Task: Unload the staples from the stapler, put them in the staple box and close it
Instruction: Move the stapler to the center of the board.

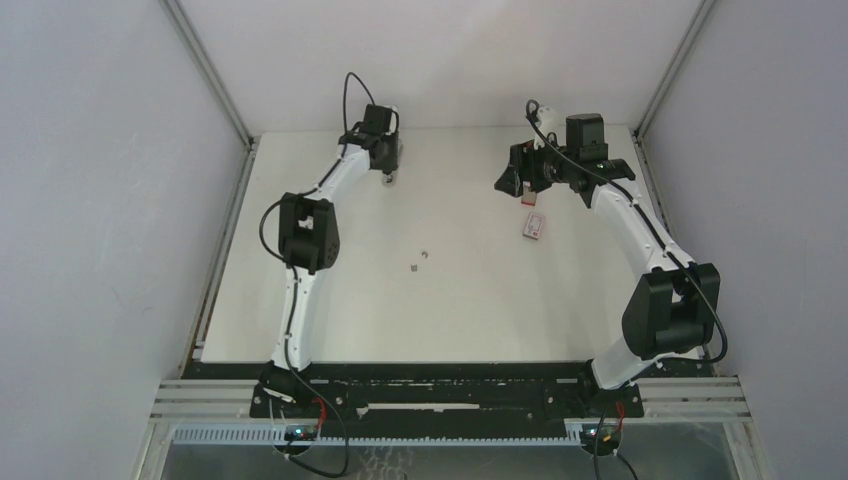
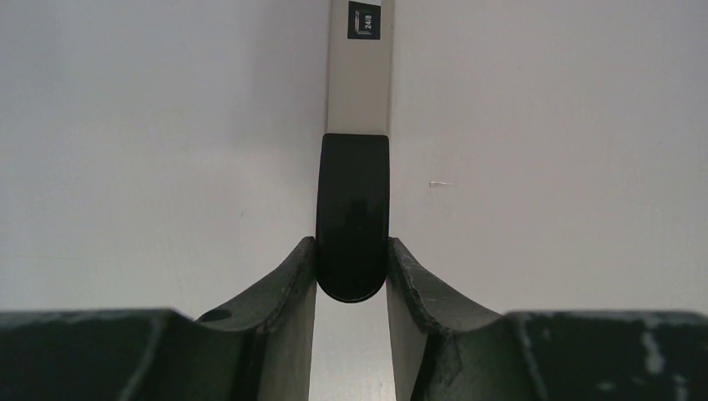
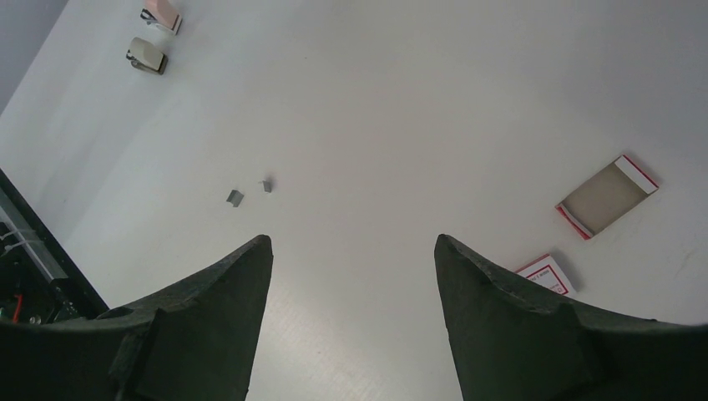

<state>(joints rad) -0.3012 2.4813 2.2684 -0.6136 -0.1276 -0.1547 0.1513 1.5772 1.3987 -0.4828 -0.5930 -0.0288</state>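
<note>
White tabletop (image 1: 450, 310) fills the overhead view, closed in by pale grey walls (image 1: 90, 200). At its far side the left gripper (image 1: 390, 168) points down, and the stapler (image 1: 391, 180) shows as a small grey piece just under it. The right gripper (image 1: 512, 182) hangs over the far right part, near a red-and-white box (image 1: 533, 226). Two tiny staples (image 1: 423, 254) lie loose near the middle, well apart from both grippers. From the left wrist camera, the two dark fingers (image 2: 288, 280) are clamped on the stapler's rounded black end, one touching each side; its silver bar runs straight away and carries a small dark label (image 2: 364, 20). From the right wrist camera, the fingers (image 3: 217, 309) stand wide apart with nothing between them. Beyond them the two staples lie just beside each other, an open box tray (image 3: 605, 197) and a smaller box (image 3: 547, 273) lie to the right, and a pinkish object (image 3: 162, 13) and a grey object (image 3: 147, 55) sit far off at upper left.
</note>
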